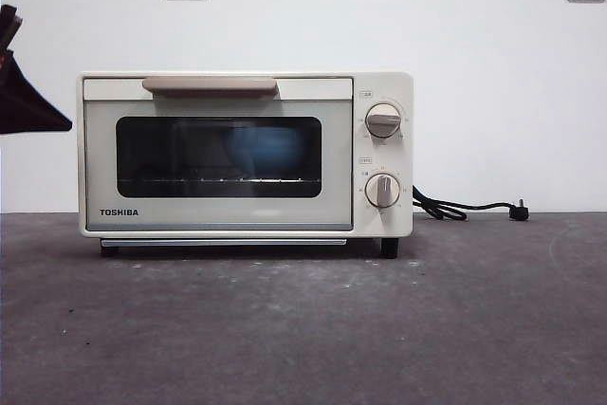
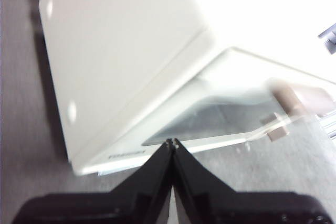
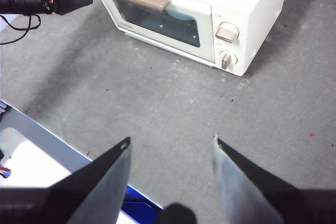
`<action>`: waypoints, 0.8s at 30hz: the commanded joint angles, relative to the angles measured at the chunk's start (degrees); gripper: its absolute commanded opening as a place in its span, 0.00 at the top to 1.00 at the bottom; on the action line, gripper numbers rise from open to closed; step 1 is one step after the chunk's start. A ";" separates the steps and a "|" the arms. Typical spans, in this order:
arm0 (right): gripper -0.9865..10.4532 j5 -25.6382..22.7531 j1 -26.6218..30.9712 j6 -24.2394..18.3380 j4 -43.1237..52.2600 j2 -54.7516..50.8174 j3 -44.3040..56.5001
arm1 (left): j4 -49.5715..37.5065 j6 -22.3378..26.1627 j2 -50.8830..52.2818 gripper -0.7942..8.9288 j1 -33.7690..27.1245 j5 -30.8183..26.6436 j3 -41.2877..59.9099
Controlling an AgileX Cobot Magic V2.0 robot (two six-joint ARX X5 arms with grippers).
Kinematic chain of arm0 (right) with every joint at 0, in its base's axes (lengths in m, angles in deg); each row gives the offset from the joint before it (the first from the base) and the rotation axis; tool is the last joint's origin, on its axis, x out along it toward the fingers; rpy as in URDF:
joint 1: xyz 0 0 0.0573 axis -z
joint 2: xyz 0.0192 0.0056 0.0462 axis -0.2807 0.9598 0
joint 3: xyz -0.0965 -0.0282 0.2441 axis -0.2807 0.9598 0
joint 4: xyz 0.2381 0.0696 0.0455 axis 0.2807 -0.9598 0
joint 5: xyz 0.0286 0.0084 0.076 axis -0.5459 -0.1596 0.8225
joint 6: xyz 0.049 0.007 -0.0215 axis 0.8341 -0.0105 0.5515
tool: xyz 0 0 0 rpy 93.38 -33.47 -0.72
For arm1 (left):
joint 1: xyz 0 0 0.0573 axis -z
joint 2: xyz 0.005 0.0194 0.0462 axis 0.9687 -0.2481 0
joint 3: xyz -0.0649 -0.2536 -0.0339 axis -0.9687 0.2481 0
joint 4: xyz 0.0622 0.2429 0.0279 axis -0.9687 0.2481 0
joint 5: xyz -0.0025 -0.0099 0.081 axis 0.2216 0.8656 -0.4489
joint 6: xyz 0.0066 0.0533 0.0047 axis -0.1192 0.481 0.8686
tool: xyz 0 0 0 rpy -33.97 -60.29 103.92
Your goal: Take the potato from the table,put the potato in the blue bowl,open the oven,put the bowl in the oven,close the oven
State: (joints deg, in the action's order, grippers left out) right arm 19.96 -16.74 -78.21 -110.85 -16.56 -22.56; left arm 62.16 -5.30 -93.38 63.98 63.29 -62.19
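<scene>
The cream-white boxy Toshiba oven (image 1: 245,154) stands door-closed on the dark grey tabletop (image 1: 303,329), the blue bowl (image 1: 267,147) inside. The left gripper (image 2: 171,142), fingers pinched together, hangs beside the oven; the right gripper (image 3: 172,141) hovers half open before it.

- The oven (image 1: 245,154) stands with its door shut, blocking its inside.
- Bare worktop (image 1: 303,329) lies open in front.
- The black cord (image 1: 455,207) trails on the worktop behind the oven's knob side.
</scene>
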 commanded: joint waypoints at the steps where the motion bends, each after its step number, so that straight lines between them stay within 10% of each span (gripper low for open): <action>1: 0.69 -0.13 -0.13 0.59 0.17 -0.04 0.02 | 1.38 -0.26 0.55 0.93 0.13 0.92 -0.61; 24: 0.69 3.80 -0.13 -3.15 -2.10 1.70 0.02 | 39.89 5.51 42.93 0.93 12.63 -15.82 -1.01</action>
State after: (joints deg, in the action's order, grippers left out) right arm 22.82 -16.74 -80.31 -113.13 -15.05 -22.56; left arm 99.92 -1.54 -52.13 76.11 48.58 -63.11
